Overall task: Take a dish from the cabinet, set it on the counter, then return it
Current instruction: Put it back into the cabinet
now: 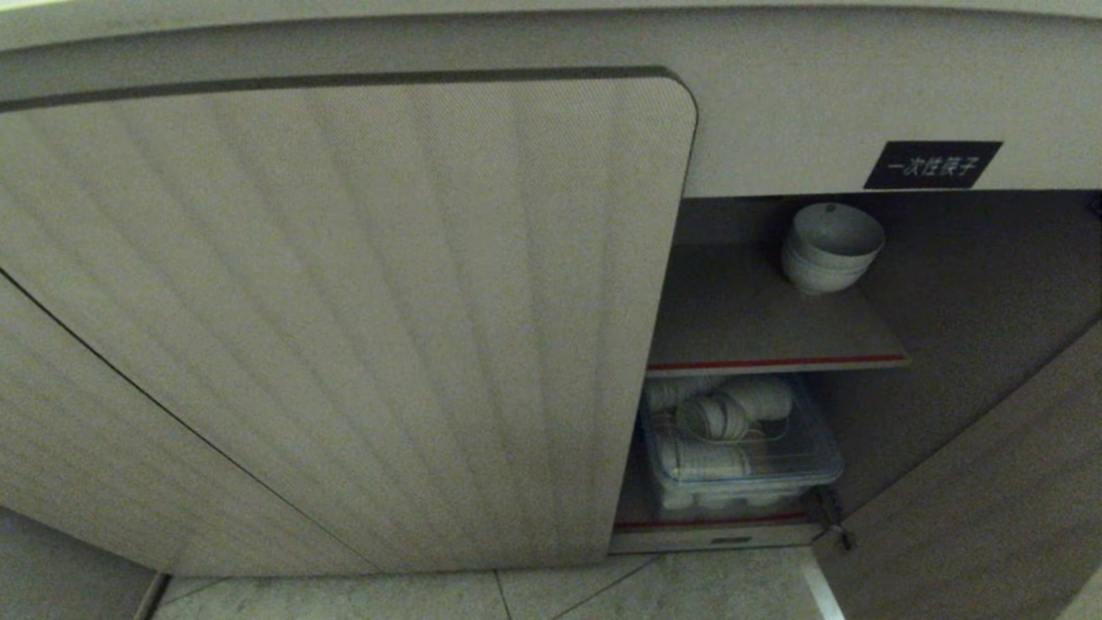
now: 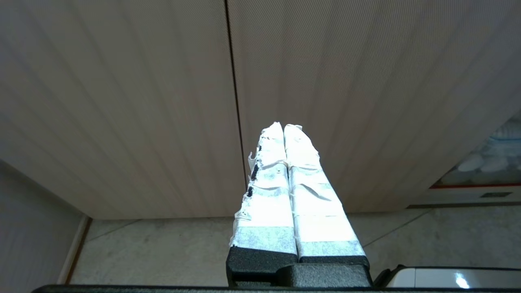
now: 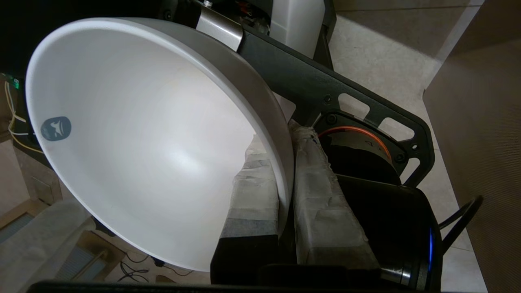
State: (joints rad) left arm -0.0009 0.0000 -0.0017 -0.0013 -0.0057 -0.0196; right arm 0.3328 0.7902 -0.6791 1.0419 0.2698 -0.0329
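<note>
**A:** From where I stand, the left of the head view is all beige ribbed cabinet door (image 1: 344,319), shut. Why nothing happening there?

**B:** That side isn't the one in use. In the left wrist view, the left gripper (image 2: 283,127) sits at centre frame, its white-taped fingers (image 2: 268,183) pressed together on nothing, pointing at the door with the pale tiled floor (image 2: 163,252) below. Looks parked to me.

**A:** And the right of the head view?

**B:** The beige cabinet (image 1: 861,103) stands open under its black label with white Chinese lettering (image 1: 932,164). A stack of white bowls (image 1: 828,248) sits at the back of the red-edged shelf (image 1: 775,363); below it, a clear plastic bin (image 1: 740,456) holds more white crockery lying on its side.

**A:** So where's the dish?

**B:** Not in there. The right wrist view shows the small deep white ceramic bowl (image 3: 142,138) filling the left and centre of the frame, tilted, with the right gripper (image 3: 285,171) pinching its rim, one taped finger (image 3: 252,191) inside and the other outside. A rim pinch suits it, I'd say: the bowl is too wide to span.
</note>
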